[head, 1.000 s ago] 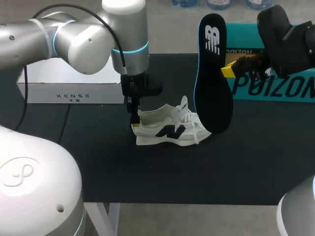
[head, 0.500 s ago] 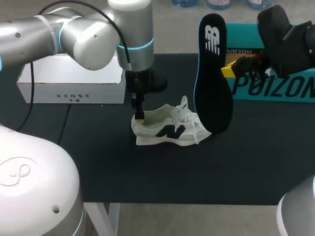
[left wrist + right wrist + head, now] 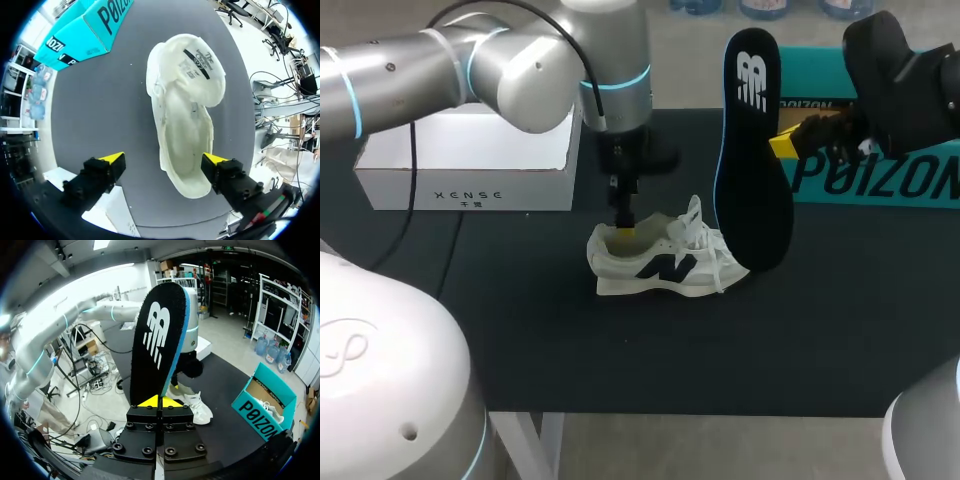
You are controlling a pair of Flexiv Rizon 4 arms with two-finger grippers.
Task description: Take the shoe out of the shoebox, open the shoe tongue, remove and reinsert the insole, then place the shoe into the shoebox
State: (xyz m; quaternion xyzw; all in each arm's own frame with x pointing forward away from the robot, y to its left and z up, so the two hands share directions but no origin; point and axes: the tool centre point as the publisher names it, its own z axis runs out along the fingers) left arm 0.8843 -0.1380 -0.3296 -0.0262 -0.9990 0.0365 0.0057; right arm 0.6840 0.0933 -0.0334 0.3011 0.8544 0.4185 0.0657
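- Shoes: two. One white shoe (image 3: 660,262) at mid-table (image 3: 620,370). A second pale shoe (image 3: 267,409) lies inside the teal shoebox (image 3: 880,175).
- Insoles: one. The black insole (image 3: 752,160) has a blue edge and stands upright.
- Boxes: two. The teal shoebox is at the table's far right corner, the white box (image 3: 470,165) at its far left corner.
- Arms: two, with one gripper each: left gripper (image 3: 165,159) and right gripper (image 3: 160,401).
- Yellow fingertips (image 3: 112,158): four in all, two per gripper.

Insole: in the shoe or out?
Out. The right gripper holds the insole upright by the shoe; the left wrist view shows the shoe's inside bare.
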